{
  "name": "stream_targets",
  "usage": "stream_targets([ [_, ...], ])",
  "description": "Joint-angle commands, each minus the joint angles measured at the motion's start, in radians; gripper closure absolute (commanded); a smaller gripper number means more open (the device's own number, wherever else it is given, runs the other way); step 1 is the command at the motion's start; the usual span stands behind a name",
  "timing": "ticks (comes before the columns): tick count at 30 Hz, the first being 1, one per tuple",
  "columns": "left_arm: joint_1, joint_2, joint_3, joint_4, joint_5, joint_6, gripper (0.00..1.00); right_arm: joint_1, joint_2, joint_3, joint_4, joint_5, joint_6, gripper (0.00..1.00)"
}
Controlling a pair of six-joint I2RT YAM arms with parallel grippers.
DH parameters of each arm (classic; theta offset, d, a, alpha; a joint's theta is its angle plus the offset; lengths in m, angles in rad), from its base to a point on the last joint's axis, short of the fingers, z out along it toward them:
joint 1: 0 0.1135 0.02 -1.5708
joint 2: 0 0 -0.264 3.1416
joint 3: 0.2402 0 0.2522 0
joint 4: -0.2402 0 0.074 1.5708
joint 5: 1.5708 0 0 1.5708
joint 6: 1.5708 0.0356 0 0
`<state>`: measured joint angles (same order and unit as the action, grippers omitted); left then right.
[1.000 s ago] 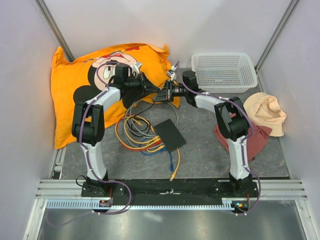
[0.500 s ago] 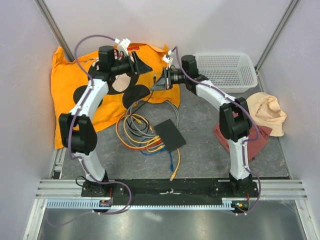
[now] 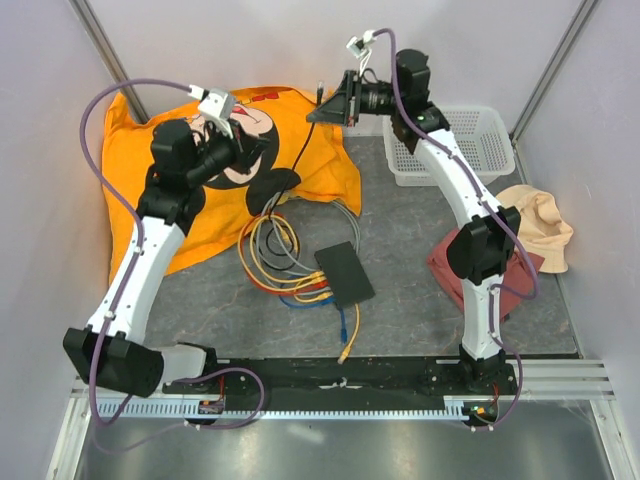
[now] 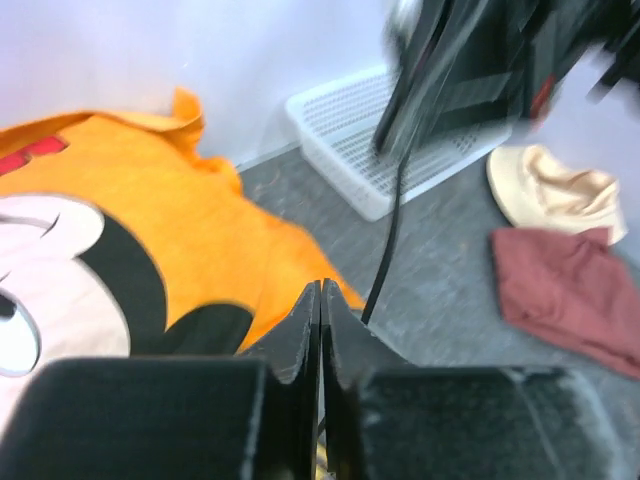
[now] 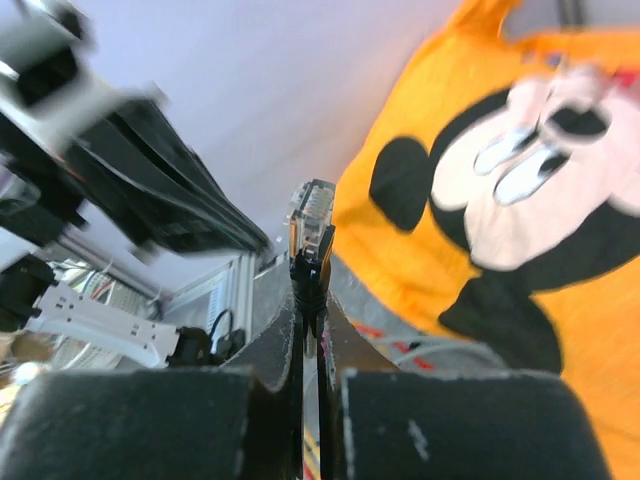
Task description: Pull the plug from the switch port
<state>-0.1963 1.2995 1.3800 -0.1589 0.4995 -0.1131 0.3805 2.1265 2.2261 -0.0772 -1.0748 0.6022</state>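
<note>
The flat black switch [image 3: 345, 274] lies mid-table, with yellow and orange cables [image 3: 262, 262] running into its near-left edge. My right gripper [image 3: 325, 108] is raised near the back wall and shut on the black boot of a clear plug [image 5: 312, 220], which sticks out past the fingertips [image 5: 296, 318]. The plug is out of the switch, and its black cable [image 3: 298, 152] hangs down toward the cable pile. My left gripper [image 3: 268, 150] hovers over the orange pillow with its jaws shut [image 4: 321, 285]. The black cable [image 4: 385, 250] passes just right of its tips, apart from them.
An orange Mickey pillow [image 3: 130, 180] fills the back left. A white mesh basket [image 3: 460, 140] stands at the back right, with a peach cap [image 3: 535, 225] and a maroon cloth [image 3: 515, 280] nearer. A loose blue cable [image 3: 343, 325] and a yellow plug end [image 3: 346, 352] lie near the switch.
My right gripper rose toward the back wall carrying the plug. My left arm swung up and left, away from the right gripper, and its jaws opened and then shut.
</note>
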Motion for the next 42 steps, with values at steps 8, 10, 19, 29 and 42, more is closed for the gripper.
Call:
stream_targets([
  [8,-0.071,-0.011,-0.252,-0.036,-0.045,0.021,0.99,-0.034,-0.088,0.291,0.007,0.176,-0.133,1.00],
  [10,-0.083,-0.020,-0.292,-0.039,-0.045,0.010,0.98,-0.032,-0.105,0.249,-0.036,0.196,-0.191,1.00],
  [19,-0.098,0.052,-0.370,-0.087,-0.187,0.021,0.98,-0.071,-0.256,-0.128,-0.398,0.633,-0.657,1.00],
  [29,-0.101,0.086,-0.476,-0.039,-0.138,0.000,0.98,-0.149,-0.301,-0.411,-0.464,1.339,-0.746,1.00],
  [42,-0.104,0.116,-0.478,-0.010,-0.145,0.018,0.98,-0.198,-0.252,-0.612,-0.510,1.334,-0.737,1.00],
])
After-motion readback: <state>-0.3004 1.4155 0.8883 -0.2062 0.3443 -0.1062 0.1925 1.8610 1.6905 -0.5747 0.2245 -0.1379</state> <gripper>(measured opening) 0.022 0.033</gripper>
